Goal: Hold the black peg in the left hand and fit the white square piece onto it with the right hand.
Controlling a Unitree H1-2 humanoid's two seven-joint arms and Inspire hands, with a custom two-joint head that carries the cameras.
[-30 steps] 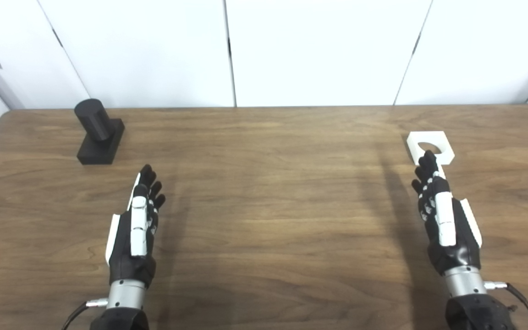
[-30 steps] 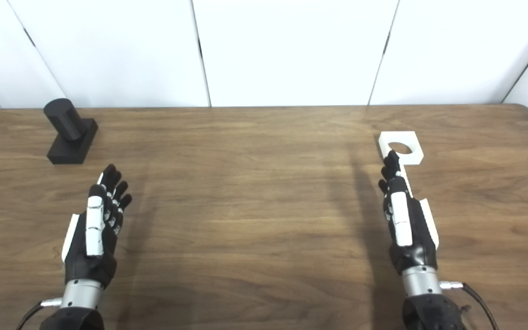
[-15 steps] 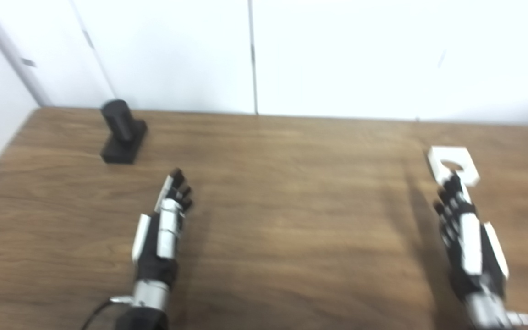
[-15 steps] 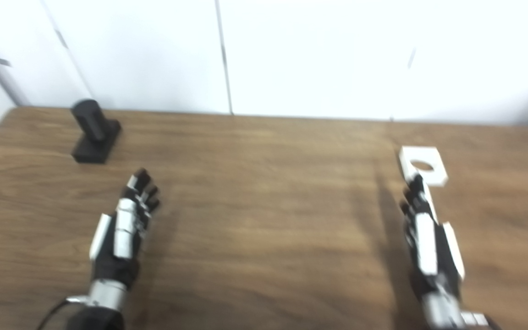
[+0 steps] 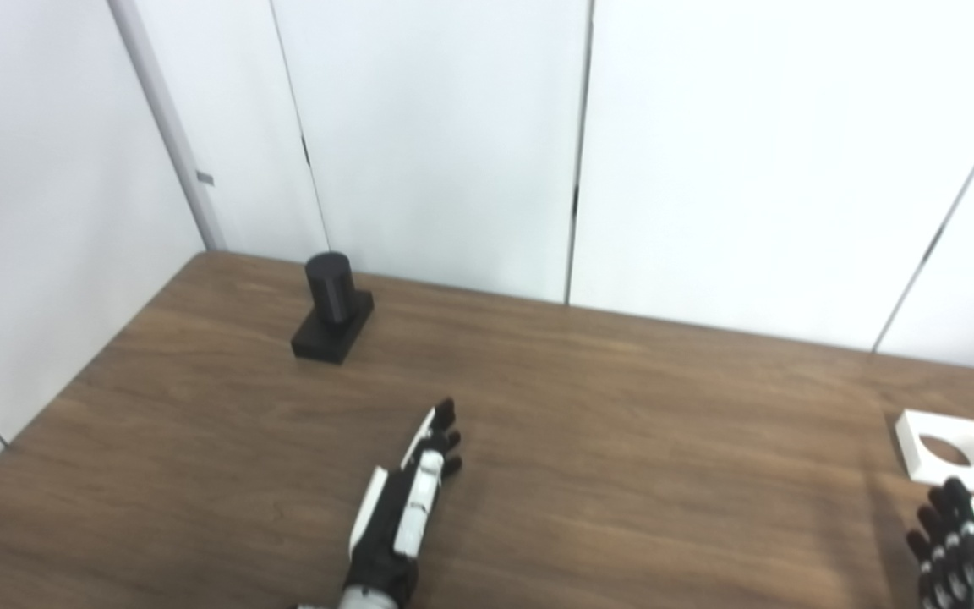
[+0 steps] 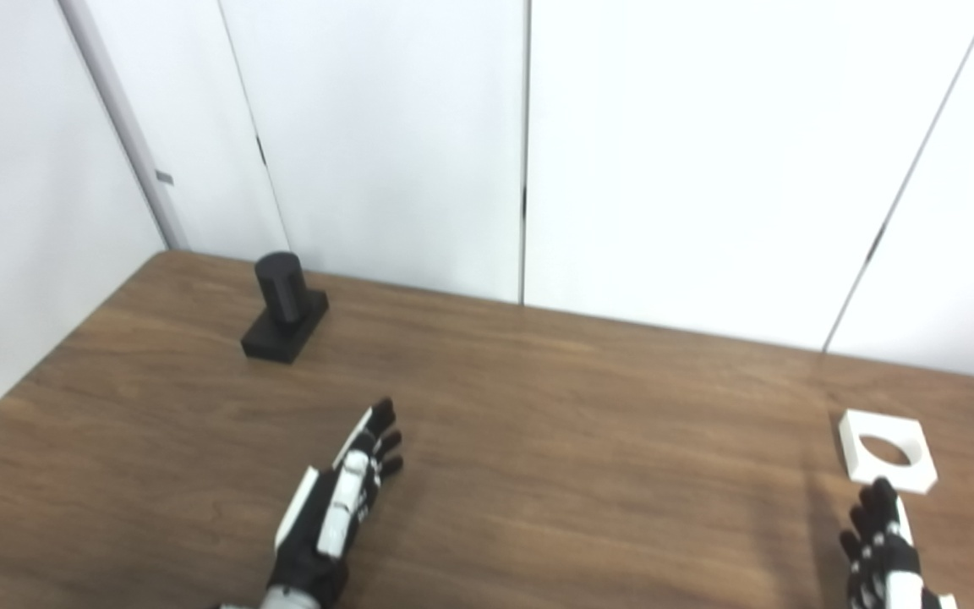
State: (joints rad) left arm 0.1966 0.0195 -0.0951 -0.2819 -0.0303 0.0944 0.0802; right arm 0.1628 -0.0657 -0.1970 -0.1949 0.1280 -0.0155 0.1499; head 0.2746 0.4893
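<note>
The black peg (image 5: 332, 309) stands upright on its base, well apart from the left hand (image 5: 407, 507) and ahead-left of its empty, straight, slightly spread fingertips, while the right hand (image 6: 884, 554), fingers likewise apart, lies just short of the white square piece (image 6: 887, 451)

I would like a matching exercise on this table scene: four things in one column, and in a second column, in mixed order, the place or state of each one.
Things:
1. black cylindrical peg on its black base
2. white square piece with a round hole
3. left hand
4. right hand

Places or states:
A. open, just in front of the white piece
B. stands near the far left corner of the wooden table
C. lies flat at the right side
D. open, over the middle of the table, holding nothing

Pairs: 1-B, 2-C, 3-D, 4-A
</note>
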